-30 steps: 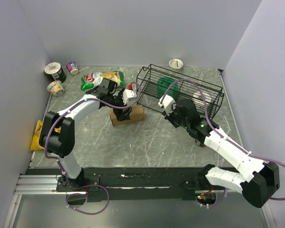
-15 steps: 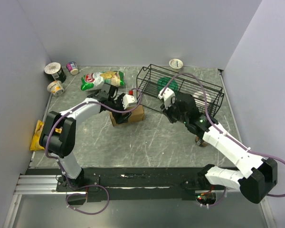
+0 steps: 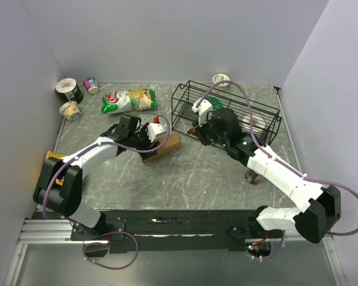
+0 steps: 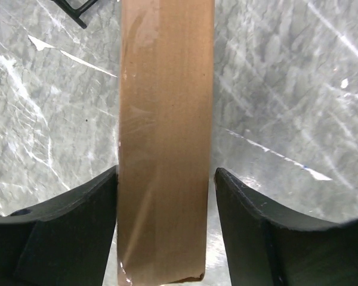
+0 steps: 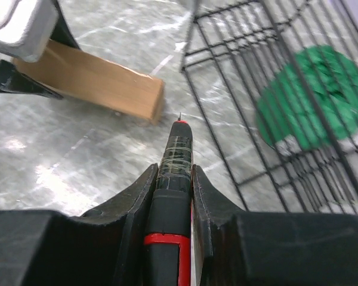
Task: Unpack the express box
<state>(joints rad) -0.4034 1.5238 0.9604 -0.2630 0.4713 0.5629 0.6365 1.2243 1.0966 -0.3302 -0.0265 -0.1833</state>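
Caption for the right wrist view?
A black pen-like tool clamped in the right gripper points toward the end of the express box, wire basket at right.

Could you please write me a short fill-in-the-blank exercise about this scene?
The brown box sits ____ the fingers of the left claw.
The right claw grips a black tool with a ____ band.
The green item lies ____ the wire basket.
Missing words: between; red; inside.
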